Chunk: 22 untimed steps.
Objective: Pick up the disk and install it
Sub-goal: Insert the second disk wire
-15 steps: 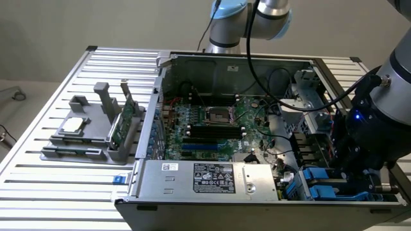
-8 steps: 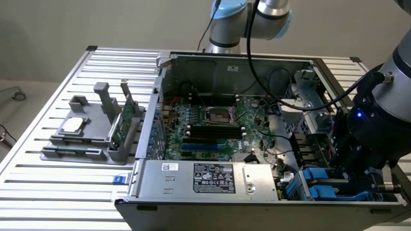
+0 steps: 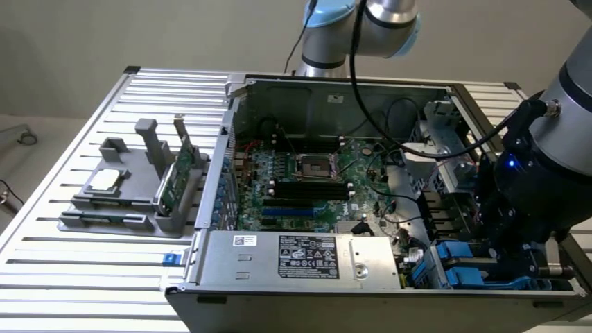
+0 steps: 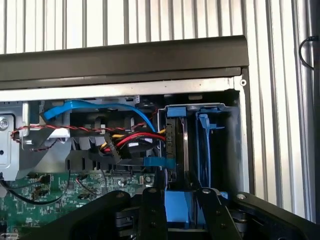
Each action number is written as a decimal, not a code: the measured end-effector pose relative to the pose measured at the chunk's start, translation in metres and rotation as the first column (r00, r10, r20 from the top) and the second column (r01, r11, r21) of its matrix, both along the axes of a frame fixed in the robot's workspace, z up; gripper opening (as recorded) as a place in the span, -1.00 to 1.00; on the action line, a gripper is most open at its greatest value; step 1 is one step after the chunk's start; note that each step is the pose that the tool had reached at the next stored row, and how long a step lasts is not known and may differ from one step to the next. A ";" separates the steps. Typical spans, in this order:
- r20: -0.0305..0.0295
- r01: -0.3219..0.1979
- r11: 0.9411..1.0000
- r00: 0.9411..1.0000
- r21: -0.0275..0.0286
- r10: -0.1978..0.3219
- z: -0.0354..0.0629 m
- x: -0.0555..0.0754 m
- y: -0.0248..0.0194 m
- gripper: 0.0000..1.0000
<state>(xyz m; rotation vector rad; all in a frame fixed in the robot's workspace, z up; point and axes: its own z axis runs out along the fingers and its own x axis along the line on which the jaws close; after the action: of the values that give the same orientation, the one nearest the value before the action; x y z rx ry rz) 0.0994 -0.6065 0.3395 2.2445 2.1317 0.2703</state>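
Blue plastic is showing at the near corner of the open black-and-silver computer case (image 3: 324, 208), towards the exterior view's right, where the disk (image 3: 459, 262), a flat drive in a blue bracket frame, is sitting edge-up in the drive bay. The dark gripper (image 3: 529, 267) on the grey robot arm (image 3: 555, 139) is hanging right over that bay. Inside the case a green motherboard (image 3: 306, 177) is lying flat, and a silver power supply box with a white label (image 3: 306, 257) is running along the near edge. On the exterior view's left, a grey plastic holder (image 3: 129, 187) is carrying a small square silver chip (image 3: 105, 180) and an upright green circuit card (image 3: 180, 173). Everything is resting on a ribbed aluminium slat table (image 3: 83, 263) before a plain beige wall.

In the wrist view, the two black fingers (image 4: 152, 207) are standing apart, straddling the blue bracket end of the disk (image 4: 177, 202); whether they are touching it is hard to judge. The disk's dark metal edge is running down into the grey bay beside an empty blue bracket (image 4: 205, 145). Red, yellow and black wires (image 4: 135, 140) and a pale blue flat cable (image 4: 90, 107) are reaching towards the bay.
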 end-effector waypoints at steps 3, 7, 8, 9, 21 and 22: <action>0.000 0.000 1.000 1.000 0.000 0.000 0.0000 -0.008 -0.0014 -0.39; 0.000 0.000 1.000 1.000 0.000 0.000 -0.0001 -0.016 -0.0023 -0.39; 0.000 0.000 1.000 1.000 0.000 0.000 0.0000 -0.018 -0.0024 -0.39; 0.000 0.000 1.000 1.000 0.000 0.000 0.0002 -0.019 -0.0025 -0.39; 0.013 0.000 1.000 1.000 -0.004 0.000 0.0070 -0.041 -0.0025 -0.39; 0.013 0.000 1.000 1.000 -0.004 0.000 0.0069 -0.041 -0.0026 -0.39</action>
<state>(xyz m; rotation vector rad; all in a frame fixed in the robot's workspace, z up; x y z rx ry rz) 0.0586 -0.6090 0.3465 2.2346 2.1237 0.2798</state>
